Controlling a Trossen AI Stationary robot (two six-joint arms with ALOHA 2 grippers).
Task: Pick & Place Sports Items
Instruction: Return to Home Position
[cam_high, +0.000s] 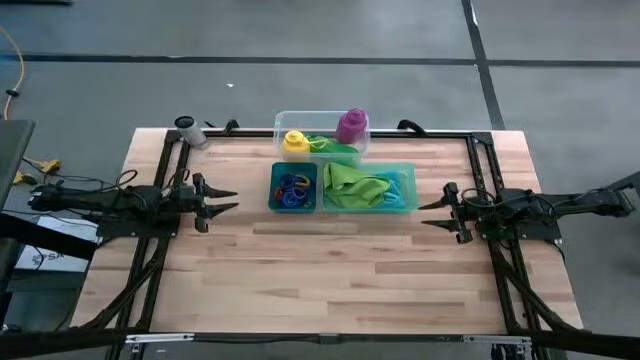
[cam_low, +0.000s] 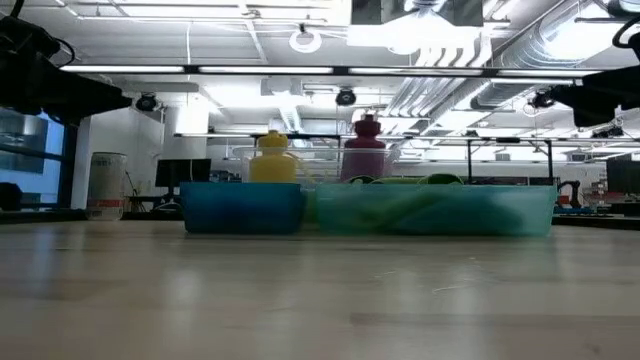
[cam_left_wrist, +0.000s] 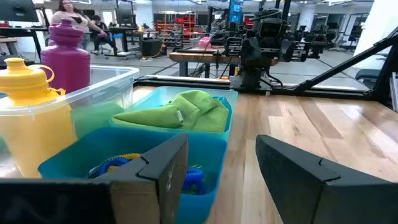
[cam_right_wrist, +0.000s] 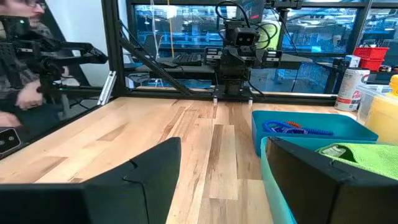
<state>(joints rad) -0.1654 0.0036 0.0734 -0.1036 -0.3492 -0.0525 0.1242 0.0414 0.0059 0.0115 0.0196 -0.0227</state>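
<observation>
The rings (cam_high: 292, 188) lay in the smaller tray (cam_high: 345, 210) at upper middle of the frame; the left end effector (cam_high: 232, 200) and right end effector (cam_high: 426, 212) were open and empty, so going home needed only slow moves.

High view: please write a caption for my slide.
Both open, left gripper and right gripper flank the trays of rings and cloth.

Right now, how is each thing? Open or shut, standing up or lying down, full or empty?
Tub: no lid on.
Trays: both hold things.
Yellow bottle: upright in the tub, cap on.
Purple bottle: upright in the tub, cap on.
Green cloth: crumpled in the bigger tray.
Rings: piled in the smaller tray.
Left gripper: open, empty.
Right gripper: open, empty.
</observation>
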